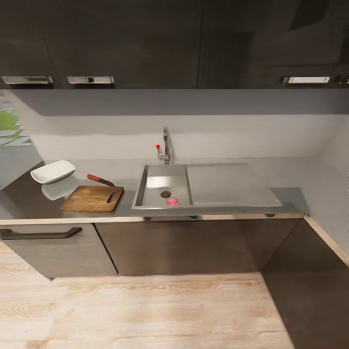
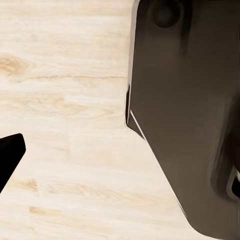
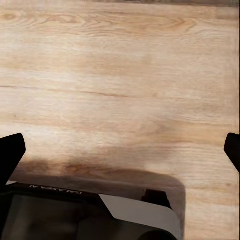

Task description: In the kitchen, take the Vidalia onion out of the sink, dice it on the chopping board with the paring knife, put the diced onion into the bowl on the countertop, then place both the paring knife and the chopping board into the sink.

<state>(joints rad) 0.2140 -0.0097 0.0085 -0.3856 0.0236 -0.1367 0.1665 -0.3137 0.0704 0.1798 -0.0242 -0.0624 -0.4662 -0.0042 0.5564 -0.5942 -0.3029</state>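
In the head view the Vidalia onion (image 1: pixel 172 201), a small pinkish rounded bulb, lies in the sink (image 1: pixel 153 180) near the basin's front wall, beside the round drain. Left of the sink, the brown chopping board (image 1: pixel 92 198) lies flat on the grey countertop (image 1: pixel 291 196). The red-handled paring knife (image 1: pixel 100 180) rests just behind the board. The white bowl (image 1: pixel 53 171) stands further left. My right gripper (image 3: pixel 120 150) is open over the wooden floor, fingertips far apart. My left gripper (image 2: pixel 120 150) hangs over the floor beside my dark base, one fingertip (image 2: pixel 10 155) showing at the frame's edge.
A chrome tap (image 1: pixel 166 145) with a red-tipped lever stands behind the basin, and the drainboard wing (image 1: pixel 228 184) extends right. Dark wall cabinets (image 1: pixel 145 43) hang above. Base cabinets (image 1: pixel 194 245) front the counter, which turns a corner at the right. Pale wood floor (image 1: pixel 145 315) lies between me and the counter.
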